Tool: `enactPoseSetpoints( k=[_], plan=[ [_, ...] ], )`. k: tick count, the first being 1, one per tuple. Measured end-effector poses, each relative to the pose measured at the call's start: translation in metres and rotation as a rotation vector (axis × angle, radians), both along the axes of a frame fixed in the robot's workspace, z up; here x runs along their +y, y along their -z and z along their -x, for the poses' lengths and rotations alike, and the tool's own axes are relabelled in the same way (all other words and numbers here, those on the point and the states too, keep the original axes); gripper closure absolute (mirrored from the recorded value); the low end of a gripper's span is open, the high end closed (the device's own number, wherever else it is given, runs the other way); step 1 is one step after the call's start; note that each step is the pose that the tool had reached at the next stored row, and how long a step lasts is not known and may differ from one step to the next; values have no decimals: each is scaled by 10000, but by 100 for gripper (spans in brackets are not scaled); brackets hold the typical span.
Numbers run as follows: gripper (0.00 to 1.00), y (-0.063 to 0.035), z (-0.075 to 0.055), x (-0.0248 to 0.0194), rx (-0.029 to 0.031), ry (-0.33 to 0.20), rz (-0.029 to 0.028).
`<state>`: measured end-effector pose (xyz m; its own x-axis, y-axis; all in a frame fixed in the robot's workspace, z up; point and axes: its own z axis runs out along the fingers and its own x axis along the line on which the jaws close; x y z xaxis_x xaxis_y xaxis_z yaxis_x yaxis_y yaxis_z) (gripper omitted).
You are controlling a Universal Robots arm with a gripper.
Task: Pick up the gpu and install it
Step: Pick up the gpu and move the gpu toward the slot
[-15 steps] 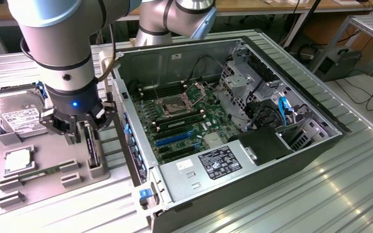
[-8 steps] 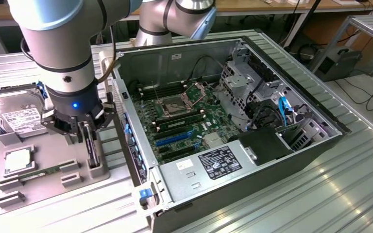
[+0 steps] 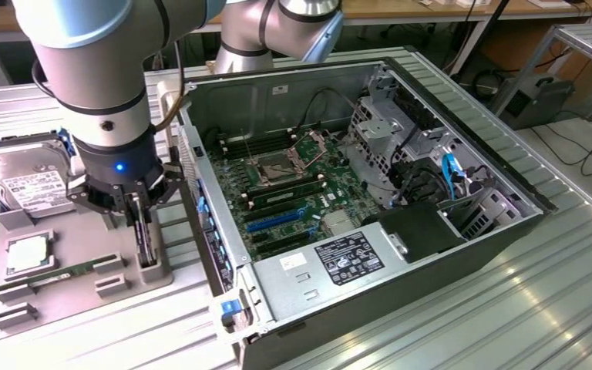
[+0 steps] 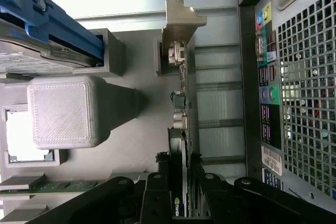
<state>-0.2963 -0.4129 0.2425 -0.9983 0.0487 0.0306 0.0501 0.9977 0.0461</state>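
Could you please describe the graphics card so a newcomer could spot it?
On the exterior view's left of the open computer case lies a grey tray. The graphics card stands on edge at the tray's case-side rim, under the gripper; unlike the boxy hard drive, it is thin and dark.

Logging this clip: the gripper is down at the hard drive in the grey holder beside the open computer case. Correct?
No, not the hard drive. The gripper is down at the gpu, standing on edge in the grey holder beside the open computer case; the exterior view shows it, and the wrist view confirms.
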Motion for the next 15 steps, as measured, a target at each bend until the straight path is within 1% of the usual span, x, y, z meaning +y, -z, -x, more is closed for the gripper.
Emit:
enactPoseSetpoints(
  k=[5, 11, 15],
  plan=[
    [73, 1, 0, 0, -2, -498, -1],
    [74, 0, 0, 0, 0, -528, 0],
    [74, -42, 0, 0, 0, -534, 0]
  ],
)
